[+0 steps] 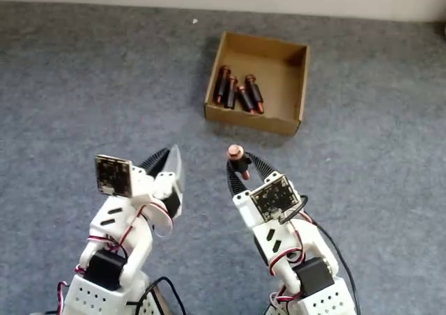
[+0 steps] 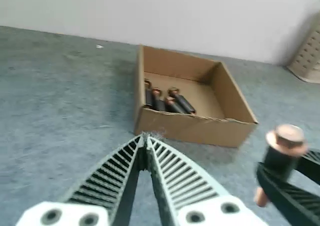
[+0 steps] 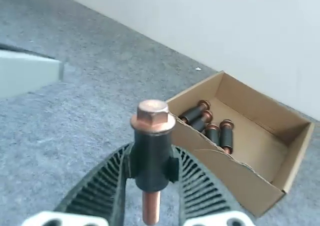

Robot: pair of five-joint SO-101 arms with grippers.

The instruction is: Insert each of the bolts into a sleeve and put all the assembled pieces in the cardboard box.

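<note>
My right gripper [image 1: 239,167] is shut on an assembled piece [image 3: 150,156], a copper bolt standing upright through a black sleeve, held just short of the cardboard box [image 1: 291,123]. The same piece [image 2: 281,153] shows in the left wrist view beside the box [image 2: 200,128]. Several assembled pieces [image 1: 238,90] lie side by side in the box's left half, also seen as dark sleeves [image 3: 210,126] with copper heads. My left gripper [image 1: 175,163] hangs shut and empty to the left of the right one, its ribbed fingers [image 2: 165,171] pressed together.
Grey carpet covers the whole work surface, with free room left of the box and in front of both arms. A pale wall runs along the far edge. A light perforated object [image 2: 307,61] stands at the far right by the wall.
</note>
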